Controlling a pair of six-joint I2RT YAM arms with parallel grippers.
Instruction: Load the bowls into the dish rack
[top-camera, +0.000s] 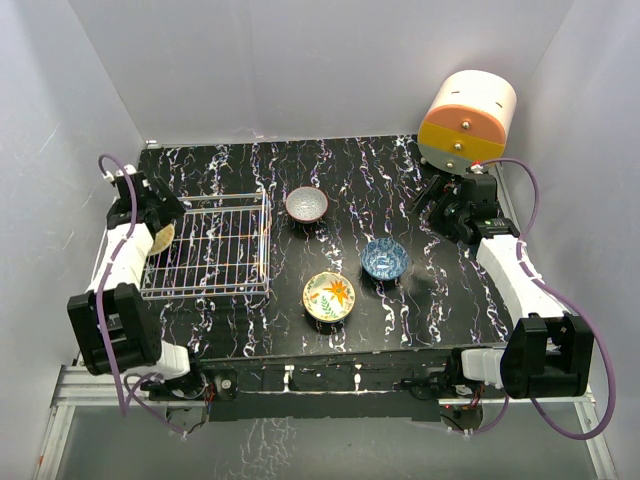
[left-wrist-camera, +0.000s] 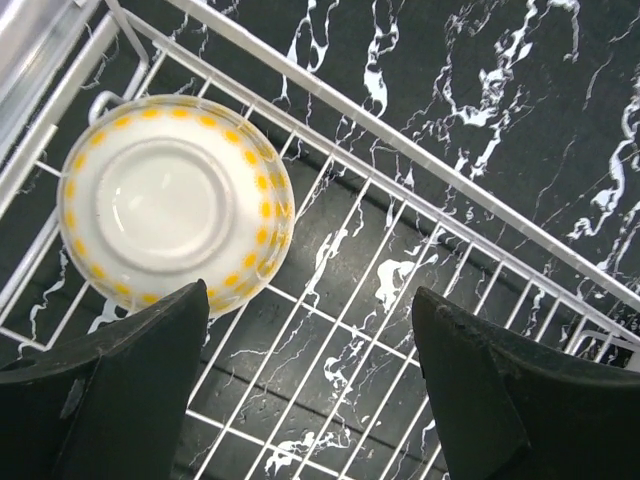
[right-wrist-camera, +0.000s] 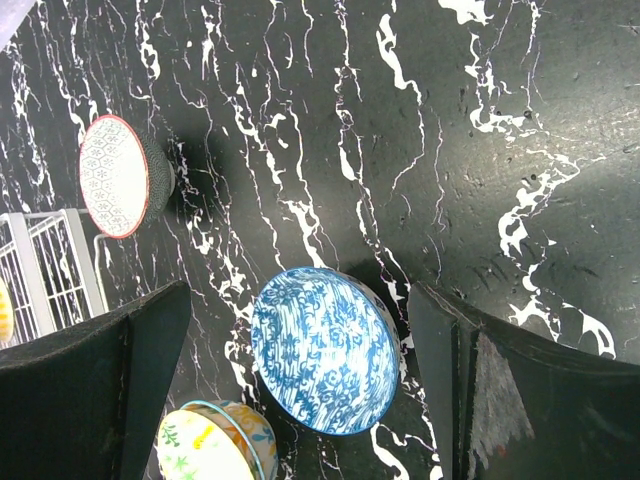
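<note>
Dish rack (top-camera: 210, 245): white wire basket at the 9 o'clock side of the black marbled table (top-camera: 300, 165), flat on the surface.
Cream-yellow bowl (left-wrist-camera: 175, 205): inside the rack, upside down, foot ring up, on the wire floor. It sits against the rack's 9 o'clock wall in the top view and is half hidden there by the left arm.
Left gripper (left-wrist-camera: 310, 300): above the rack floor, jaws spread wide, only wire grid between them. The left fingertip (left-wrist-camera: 195, 300) overlaps the bowl's rim at 5 o'clock in the wrist view; contact cannot be told.
Grey-white bowl (top-camera: 306, 204): upright on the table, just beyond the rack's 2 o'clock corner, outside it.
Flowered bowl (top-camera: 329, 296): upright on the table, at 4 o'clock from the rack, nearest the arm bases.
Blue-white bowl (top-camera: 384, 258): upright on the table, at 2 o'clock from the flowered bowl, close to it but apart.
Right gripper (right-wrist-camera: 300, 295): jaws wide, nothing held. In the wrist view the blue-white bowl shows between the fingers; in the top view the gripper stands at 1 o'clock from that bowl, clear of it.
Drawer unit (top-camera: 466, 120): orange-and-cream drum at the table's 1 o'clock corner, just behind the right gripper.
Tally: one bowl in the rack, three on the table.
</note>
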